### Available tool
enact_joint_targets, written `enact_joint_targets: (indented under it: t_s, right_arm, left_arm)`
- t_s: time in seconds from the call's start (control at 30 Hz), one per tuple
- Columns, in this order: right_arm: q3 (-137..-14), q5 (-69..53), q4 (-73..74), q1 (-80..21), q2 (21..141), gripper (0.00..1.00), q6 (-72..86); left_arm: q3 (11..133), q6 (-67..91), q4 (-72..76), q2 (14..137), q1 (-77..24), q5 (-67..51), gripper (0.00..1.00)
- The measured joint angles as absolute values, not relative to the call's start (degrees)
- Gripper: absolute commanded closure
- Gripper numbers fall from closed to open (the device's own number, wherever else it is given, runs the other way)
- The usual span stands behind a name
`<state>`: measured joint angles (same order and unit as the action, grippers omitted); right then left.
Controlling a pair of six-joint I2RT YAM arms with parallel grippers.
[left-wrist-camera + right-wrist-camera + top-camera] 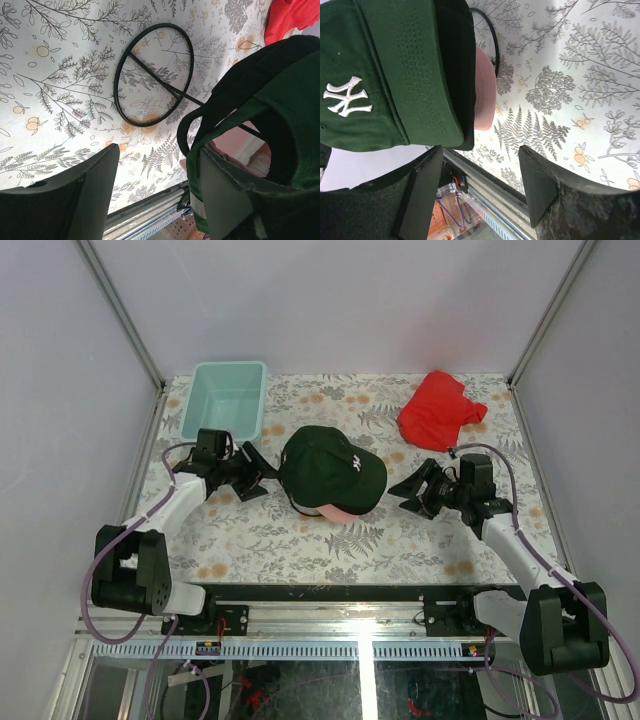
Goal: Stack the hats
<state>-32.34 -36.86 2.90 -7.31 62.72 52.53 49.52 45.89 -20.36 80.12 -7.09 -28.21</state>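
The hats [330,472] sit stacked at the middle of the counter [290,550] — a dark green cap [322,460] with a white logo on top, black beneath, a pink brim [345,512] showing at 6 o'clock. The left end effector [266,483] stands at the stack's 9 o'clock, just beside the caps' rear, its jaws apart with the green cap's edge still between them. The right end effector [402,495], at 3 o'clock, gapes empty — near the brims, not touching.

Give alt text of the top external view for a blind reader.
A dark green baseball cap with a white logo tops the stack on the floral tablecloth, a pink brim showing beneath it. The left hand and right hand flank it, both open. A mint-green plastic tub and a crumpled red cloth lie farther back.
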Motion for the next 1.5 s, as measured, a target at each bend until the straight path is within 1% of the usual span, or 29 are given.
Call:
enact_joint_targets:
  t_s: [0.2, 0.4, 0.6, 0.77, 0.83, 0.9, 1.03, 1.23, 1.5]
  right_arm:
    - [-34.5, -34.8, 8.9, -6.1, 62.2, 0.31, 48.3]
    - [-34.9, -34.0, 11.1, -6.0, 62.1, 0.30, 46.6]
    - [-36.1, -34.0, 12.8, -5.9, 62.1, 0.30, 45.2]
    - [-36.9, -34.0, 14.3, -5.5, 62.1, 0.30, 43.9]
    - [-37.2, -34.0, 15.2, -5.2, 62.1, 0.30, 43.4]
    - [-37.9, -34.1, 15.9, -4.8, 62.1, 0.31, 42.7]
    - [-39.7, -34.2, 17.3, -3.8, 62.1, 0.30, 41.5]
    - [-40.5, -35.1, 18.6, -2.2, 62.1, 0.31, 40.1]
    - [-41.7, -35.0, 20.5, -1.0, 62.1, 0.31, 39.6]
  left_arm:
    - [49.5, 45.9, -21.8, 77.7, -7.1, -26.3, 0.30]
    - [50.9, 45.5, -23.6, 75.1, -7.1, -23.5, 0.27]
    - [51.7, 45.3, -23.2, 73.9, -7.0, -22.2, 0.27]
    - [53.1, 43.9, -24.3, 73.3, -5.9, -18.9, 0.34]
    - [54.1, 43.1, -24.7, 73.7, -4.6, -17.3, 0.39]
    - [55.0, 42.1, -24.9, 74.7, -3.6, -15.5, 0.48]
    - [56.5, 40.8, -24.8, 78.7, -2.8, -12.8, 0.55]
    - [62.0, 39.5, -22.1, 87.4, -2.8, -10.4, 0.57]
    - [74.7, 36.8, -19.0, 100.4, -2.7, -7.0, 0.60]
